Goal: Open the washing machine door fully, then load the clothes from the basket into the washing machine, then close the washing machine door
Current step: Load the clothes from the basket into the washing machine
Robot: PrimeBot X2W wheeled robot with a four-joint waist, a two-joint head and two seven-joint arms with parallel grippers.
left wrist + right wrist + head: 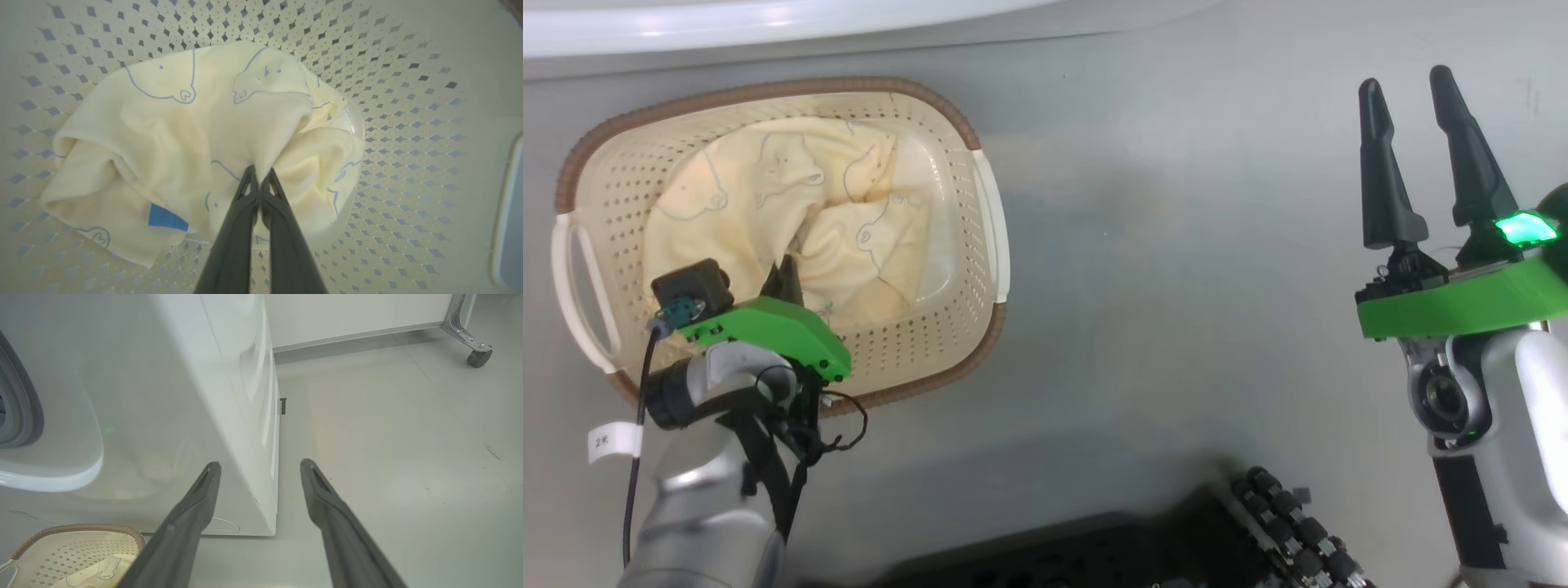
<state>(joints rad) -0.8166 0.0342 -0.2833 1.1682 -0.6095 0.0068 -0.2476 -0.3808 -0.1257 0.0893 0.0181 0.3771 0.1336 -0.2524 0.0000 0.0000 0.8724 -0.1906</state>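
Observation:
The cream basket (768,88) stands on the grey floor, just in front of the white washing machine (727,20). Inside lie the clothes (768,188), pale yellow fabric with thin outline drawings. My left gripper (784,282) reaches down into the basket. In the left wrist view it (259,173) is shut on a raised fold of the clothes (163,134), and a small blue piece (165,218) shows at the cloth's edge. My right gripper (1406,82) hangs open over bare floor far to the right. Its wrist view shows the washing machine (163,396), its grey seal (20,404) and the basket (77,528). The washing machine door is out of view.
My dark base (1094,547) fills the lower middle of the head view. A caster wheel (478,357) on a metal frame stands on the floor beyond the machine's right side. Open grey floor (1176,286) lies between the basket and my right arm.

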